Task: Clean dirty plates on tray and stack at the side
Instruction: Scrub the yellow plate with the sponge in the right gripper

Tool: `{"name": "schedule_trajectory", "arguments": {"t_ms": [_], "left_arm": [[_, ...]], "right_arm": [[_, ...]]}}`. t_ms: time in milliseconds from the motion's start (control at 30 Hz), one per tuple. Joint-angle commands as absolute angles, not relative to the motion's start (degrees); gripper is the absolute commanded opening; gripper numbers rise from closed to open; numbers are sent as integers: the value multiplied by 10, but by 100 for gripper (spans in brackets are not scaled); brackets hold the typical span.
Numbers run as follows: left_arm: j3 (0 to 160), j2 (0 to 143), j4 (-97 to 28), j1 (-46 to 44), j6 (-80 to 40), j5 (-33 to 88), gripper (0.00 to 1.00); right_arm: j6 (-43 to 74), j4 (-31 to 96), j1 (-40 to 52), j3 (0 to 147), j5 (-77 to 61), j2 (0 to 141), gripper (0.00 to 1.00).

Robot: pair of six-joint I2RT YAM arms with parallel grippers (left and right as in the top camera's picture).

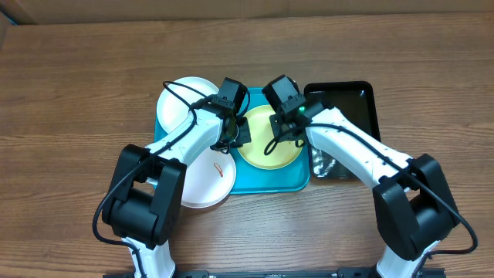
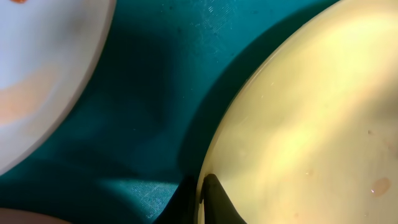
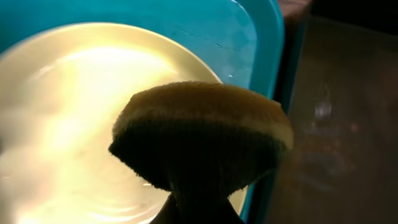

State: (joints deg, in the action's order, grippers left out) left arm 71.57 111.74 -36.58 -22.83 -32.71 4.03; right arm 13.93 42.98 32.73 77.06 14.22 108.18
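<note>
Left side: rear white plate [image 1: 184,96] and near white plate [image 1: 207,185], the near one red-smeared. Both overlap the tray [image 1: 258,184] at its left edge. My left gripper [image 1: 234,137] is pinched on the left rim of the lime plate [image 1: 266,154], mid-tray. My right gripper [image 3: 193,210] clamps a sponge [image 3: 205,124] above that plate; contact unclear. Black tray [image 1: 347,96] is far right.

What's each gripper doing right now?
Left gripper: closed on the yellow-green plate, at its rim.
Right gripper: closed, holding the sponge.
</note>
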Motion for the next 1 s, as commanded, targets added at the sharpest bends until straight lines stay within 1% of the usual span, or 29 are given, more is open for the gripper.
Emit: {"name": "schedule_trajectory", "arguments": {"t_ms": [0, 233, 300, 733, 967], "left_arm": [[707, 1128, -375, -225, -332, 24, 7], [707, 1128, -375, -225, -332, 26, 7], [707, 1128, -375, -225, -332, 26, 9], [707, 1128, -376, -225, -332, 26, 8], [707, 1128, -376, -225, -332, 26, 6]], "right_arm": [[150, 408, 324, 753, 175, 1076, 4], [150, 364, 324, 722, 175, 1077, 4], [150, 355, 324, 713, 175, 1078, 4], [150, 303, 324, 677, 175, 1101, 4], [150, 288, 324, 677, 109, 1139, 4]]}}
